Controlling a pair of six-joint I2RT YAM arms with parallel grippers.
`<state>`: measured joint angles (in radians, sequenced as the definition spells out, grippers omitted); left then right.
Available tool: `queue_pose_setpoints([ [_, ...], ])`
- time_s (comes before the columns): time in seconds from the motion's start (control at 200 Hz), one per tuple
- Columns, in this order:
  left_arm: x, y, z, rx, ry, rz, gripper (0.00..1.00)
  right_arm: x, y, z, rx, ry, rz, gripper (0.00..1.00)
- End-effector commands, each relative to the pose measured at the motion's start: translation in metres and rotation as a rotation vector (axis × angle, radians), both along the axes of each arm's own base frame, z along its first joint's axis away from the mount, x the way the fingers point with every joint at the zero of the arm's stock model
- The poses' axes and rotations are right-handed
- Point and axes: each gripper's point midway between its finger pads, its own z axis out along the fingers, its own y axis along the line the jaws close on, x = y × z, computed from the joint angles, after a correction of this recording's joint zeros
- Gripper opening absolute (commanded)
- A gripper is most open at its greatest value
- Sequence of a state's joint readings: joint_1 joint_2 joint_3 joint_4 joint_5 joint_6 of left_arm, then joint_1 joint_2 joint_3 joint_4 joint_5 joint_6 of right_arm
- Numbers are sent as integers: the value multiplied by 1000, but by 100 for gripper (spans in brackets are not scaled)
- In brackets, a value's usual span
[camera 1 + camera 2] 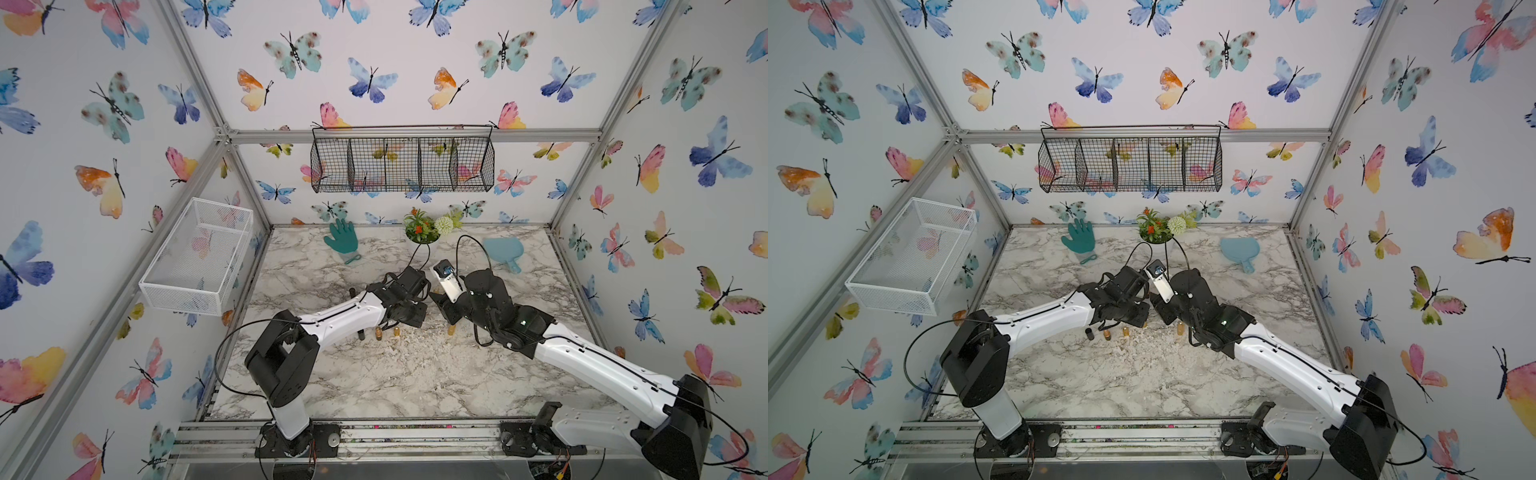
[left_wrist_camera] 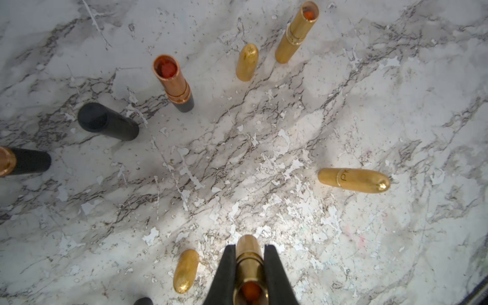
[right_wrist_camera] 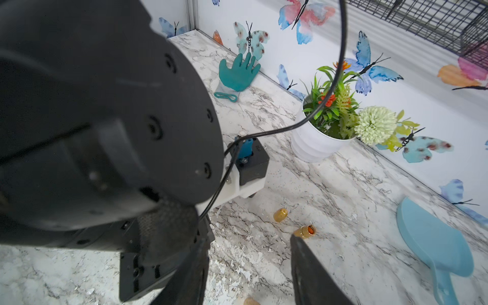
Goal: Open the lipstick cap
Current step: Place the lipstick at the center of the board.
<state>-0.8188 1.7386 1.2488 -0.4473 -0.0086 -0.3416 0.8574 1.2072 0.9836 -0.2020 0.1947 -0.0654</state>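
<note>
My left gripper [image 2: 249, 248] is shut on a gold lipstick [image 2: 248, 266] that is held up off the marble with no cap on. Its orange-red stick shows in the open top. A loose gold cap [image 2: 185, 270] stands on the table close beside it. In the right wrist view my right gripper [image 3: 249, 247] is open and its fingers [image 3: 299, 248] hold nothing. A gold rounded tip [image 3: 250, 301] shows low between them, cut off by the frame edge. In both top views the two wrists meet mid-table, left [image 1: 405, 309] and right [image 1: 446, 305].
Around the held lipstick stand an uncapped gold lipstick [image 2: 295, 34], a gold cap [image 2: 247, 62], a copper-and-black lipstick [image 2: 173, 81], a black cap [image 2: 108, 121] and a capped gold lipstick [image 2: 353, 181]. A flower pot [image 1: 422, 245], a green glove [image 1: 341, 241] and a blue dustpan [image 1: 503, 251] sit at the back.
</note>
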Motion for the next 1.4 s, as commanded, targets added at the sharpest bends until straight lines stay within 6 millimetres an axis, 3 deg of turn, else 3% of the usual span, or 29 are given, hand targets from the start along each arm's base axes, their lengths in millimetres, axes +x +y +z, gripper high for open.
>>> queue_pose_setpoints([
  [0.0, 4, 5, -18, 70, -29, 24, 12, 1, -4, -19, -27, 29, -33, 51],
  [0.616, -19, 8, -49, 154, -8, -7, 18, 1, -4, -32, -28, 49, -42, 52],
  [1.106, -19, 3, -43, 92, -31, -3, 19, 2, -4, -34, -33, 46, -45, 52],
  [1.391, -25, 7, -49, 103, -5, -2, 37, 3, -3, -38, -36, 52, -48, 53],
])
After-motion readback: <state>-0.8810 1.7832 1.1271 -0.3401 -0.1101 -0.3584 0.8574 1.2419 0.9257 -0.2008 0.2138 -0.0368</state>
